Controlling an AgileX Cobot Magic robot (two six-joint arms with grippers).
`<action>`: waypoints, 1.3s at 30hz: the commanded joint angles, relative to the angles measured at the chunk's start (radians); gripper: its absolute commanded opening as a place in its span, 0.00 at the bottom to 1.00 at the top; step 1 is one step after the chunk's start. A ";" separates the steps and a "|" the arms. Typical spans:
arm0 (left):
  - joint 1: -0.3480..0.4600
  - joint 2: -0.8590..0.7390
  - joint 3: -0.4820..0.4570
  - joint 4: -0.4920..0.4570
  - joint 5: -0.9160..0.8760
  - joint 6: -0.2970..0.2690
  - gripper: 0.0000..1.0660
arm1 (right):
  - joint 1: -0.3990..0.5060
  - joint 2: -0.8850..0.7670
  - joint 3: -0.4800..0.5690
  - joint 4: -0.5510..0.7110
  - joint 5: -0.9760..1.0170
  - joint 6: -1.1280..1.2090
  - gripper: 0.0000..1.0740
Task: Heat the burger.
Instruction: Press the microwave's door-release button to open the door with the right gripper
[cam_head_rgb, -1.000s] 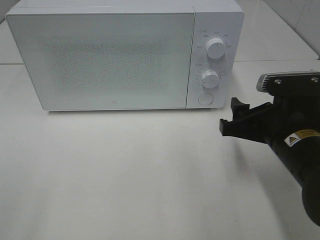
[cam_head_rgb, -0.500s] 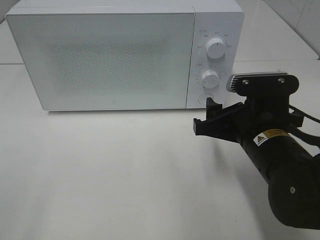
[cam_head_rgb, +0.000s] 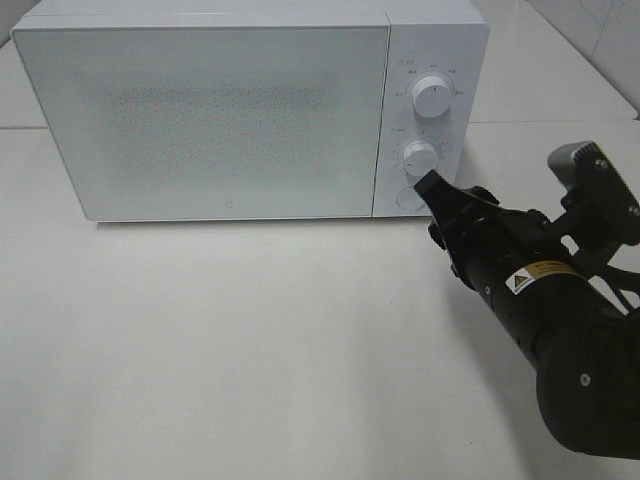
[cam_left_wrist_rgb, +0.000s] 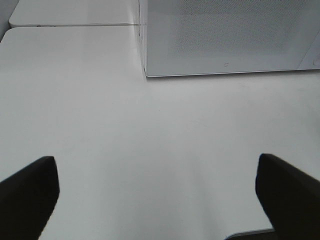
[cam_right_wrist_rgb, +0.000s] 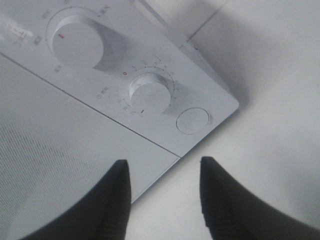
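I see right tool apart, empty, just before microwave round button; left tool wide apart, empty.

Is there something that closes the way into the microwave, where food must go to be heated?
Yes. The microwave door is shut across the front. The burger appears in no view. Nothing stands between the right gripper and the round button.

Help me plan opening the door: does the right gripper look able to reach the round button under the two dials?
Probably yes. The right gripper points at the microwave, and the round button lies just ahead of its parted jaws. Nothing shows between them, so the way looks free.
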 joint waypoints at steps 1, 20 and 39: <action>0.000 -0.016 0.003 0.000 -0.006 -0.006 0.94 | 0.001 0.001 -0.008 -0.001 0.017 0.187 0.30; 0.000 -0.016 0.003 0.000 -0.006 -0.006 0.94 | -0.002 0.036 -0.041 0.027 0.134 0.675 0.00; 0.000 -0.017 0.003 0.000 -0.006 -0.006 0.94 | -0.162 0.176 -0.225 -0.138 0.218 0.679 0.00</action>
